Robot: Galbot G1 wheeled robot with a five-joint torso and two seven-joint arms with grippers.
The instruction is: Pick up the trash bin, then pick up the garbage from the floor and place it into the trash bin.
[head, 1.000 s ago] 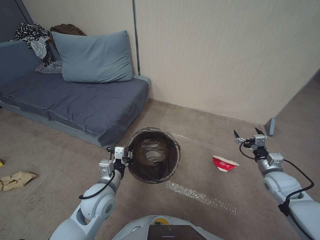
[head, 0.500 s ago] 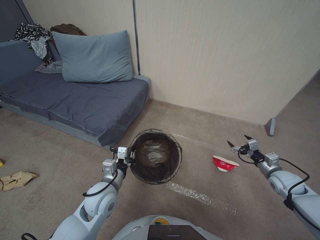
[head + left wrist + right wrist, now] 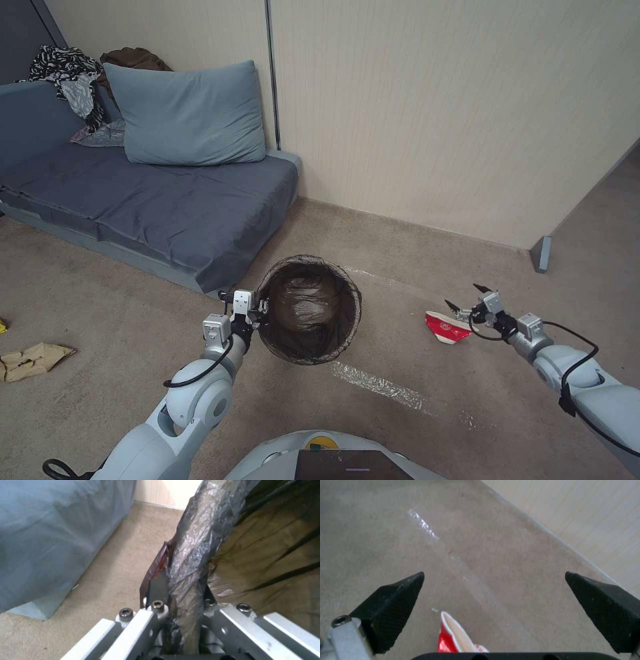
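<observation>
The trash bin (image 3: 310, 317), round with a dark liner over its rim, hangs tilted above the floor (image 3: 400, 353) with its mouth toward me. My left gripper (image 3: 261, 312) is shut on its left rim; the left wrist view shows the liner-wrapped rim (image 3: 191, 562) pinched between the jaws. Garbage lies on the carpet: a crushed red-and-white cup (image 3: 448, 327) to the right and a crumpled brown paper bag (image 3: 32, 360) far left. My right gripper (image 3: 465, 297) is open just right of and above the cup. In the right wrist view the cup (image 3: 455, 637) sits low between the spread fingers (image 3: 391, 605).
A grey-blue sofa (image 3: 147, 200) with a pillow (image 3: 187, 113) and clothes stands back left, close behind the bin. A beige wall (image 3: 433, 120) runs behind. Pale tape lines (image 3: 387, 390) cross the carpet. A yellow scrap (image 3: 3, 327) lies at the far left edge.
My right gripper has dropped and moved left toward the cup, staying open. The left gripper and the bin shifted only slightly.
</observation>
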